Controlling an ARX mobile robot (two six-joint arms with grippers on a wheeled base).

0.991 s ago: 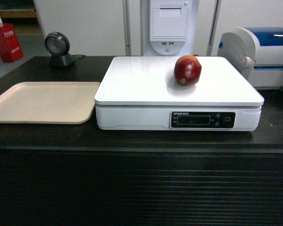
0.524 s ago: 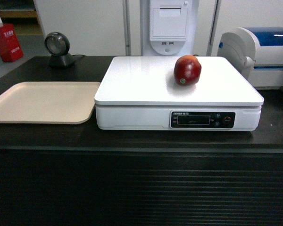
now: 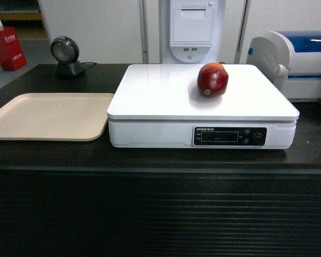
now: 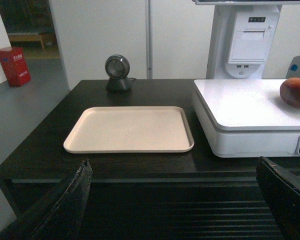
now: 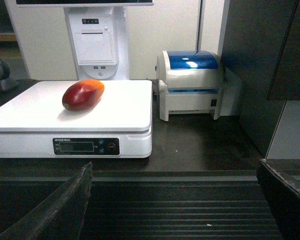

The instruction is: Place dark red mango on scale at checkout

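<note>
A dark red mango (image 3: 212,80) lies on its side on the white scale (image 3: 166,96), right of centre, on the black checkout worktop (image 3: 150,160). Both pincers, left (image 4: 175,200) and right (image 5: 175,200), hang spread and empty, well back. The placing looks done; keep both arms clear of the platform.

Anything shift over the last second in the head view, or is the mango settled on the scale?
Nothing visibly changed. The dark red mango lies where it was on the scale, right of the platform's middle, with no arm near it. The beige tray is unmoved on the checkout. In the wrist views both grippers' fingers are spread wide, holding nothing.
</note>
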